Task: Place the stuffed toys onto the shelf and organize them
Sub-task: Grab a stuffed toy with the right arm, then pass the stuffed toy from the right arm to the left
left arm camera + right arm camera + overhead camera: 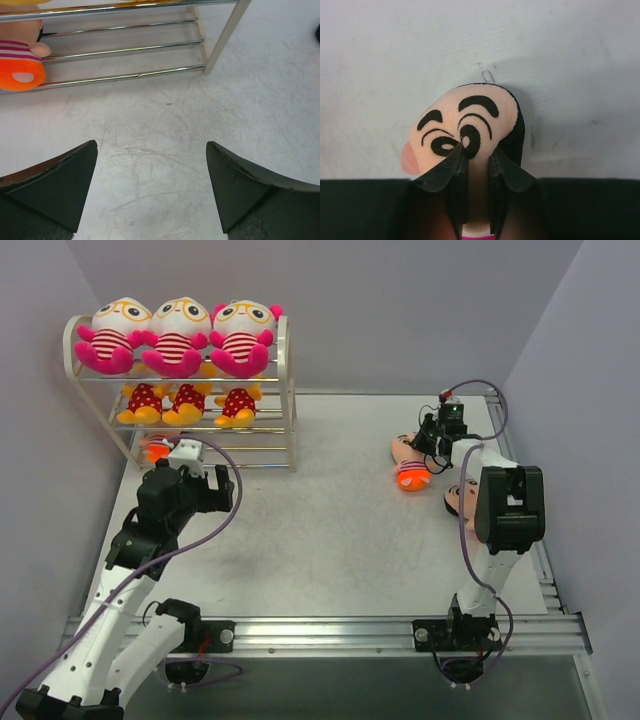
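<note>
My right gripper is pressed onto a peach doll and pinches its face at the eyes. This doll lies on the table at the far right, directly under my fingers. A second peach doll lies just near of it, partly hidden by my right arm.

My left gripper is spread wide and holds nothing. It hangs over the table just near of the shelf.

- Top tier: three pink dolls.
- Middle tier: three yellow dolls.
- Bottom tier, left end: a third peach doll.
</note>
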Robot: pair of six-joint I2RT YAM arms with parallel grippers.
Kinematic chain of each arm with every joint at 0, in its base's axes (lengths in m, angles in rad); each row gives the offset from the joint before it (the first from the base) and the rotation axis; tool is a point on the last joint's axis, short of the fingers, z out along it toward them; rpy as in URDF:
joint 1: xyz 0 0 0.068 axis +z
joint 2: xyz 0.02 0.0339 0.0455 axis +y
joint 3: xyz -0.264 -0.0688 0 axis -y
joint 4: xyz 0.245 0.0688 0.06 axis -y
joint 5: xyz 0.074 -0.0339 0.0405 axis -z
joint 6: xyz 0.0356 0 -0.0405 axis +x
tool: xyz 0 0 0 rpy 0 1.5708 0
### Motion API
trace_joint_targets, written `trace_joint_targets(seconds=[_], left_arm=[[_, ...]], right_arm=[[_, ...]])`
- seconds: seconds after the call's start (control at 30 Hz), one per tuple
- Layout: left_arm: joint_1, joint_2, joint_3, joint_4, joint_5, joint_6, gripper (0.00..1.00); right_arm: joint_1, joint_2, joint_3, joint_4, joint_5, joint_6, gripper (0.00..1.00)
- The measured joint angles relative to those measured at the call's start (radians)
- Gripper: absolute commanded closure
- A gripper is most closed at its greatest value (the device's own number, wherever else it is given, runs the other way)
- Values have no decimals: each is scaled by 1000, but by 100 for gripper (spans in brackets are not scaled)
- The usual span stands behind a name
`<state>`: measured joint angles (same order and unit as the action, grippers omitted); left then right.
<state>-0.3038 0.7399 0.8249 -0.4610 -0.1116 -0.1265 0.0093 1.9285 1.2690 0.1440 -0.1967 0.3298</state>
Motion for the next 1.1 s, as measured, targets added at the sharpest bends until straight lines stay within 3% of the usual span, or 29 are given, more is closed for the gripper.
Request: trace_joint_targets(seconds=[0.07,0.33,0.53,0.73,1.1], left_arm=[[-2,4,-2,6,30,0,2],[-2,16,-25,47,149,-31,2],[-34,8,-64,117,198,-181,2],[-237,4,-156,209,126,-377,2],[-590,172,-191,369,-169,-571,2]], right_arm=[[34,-44,-59,23,8,36,100],[210,-244,-282,62,100,264,100],[431,-406,-372,103,316,505,100],[637,-490,-409,154,479,746,100],[758,-523,-496,245,568,985,100]])
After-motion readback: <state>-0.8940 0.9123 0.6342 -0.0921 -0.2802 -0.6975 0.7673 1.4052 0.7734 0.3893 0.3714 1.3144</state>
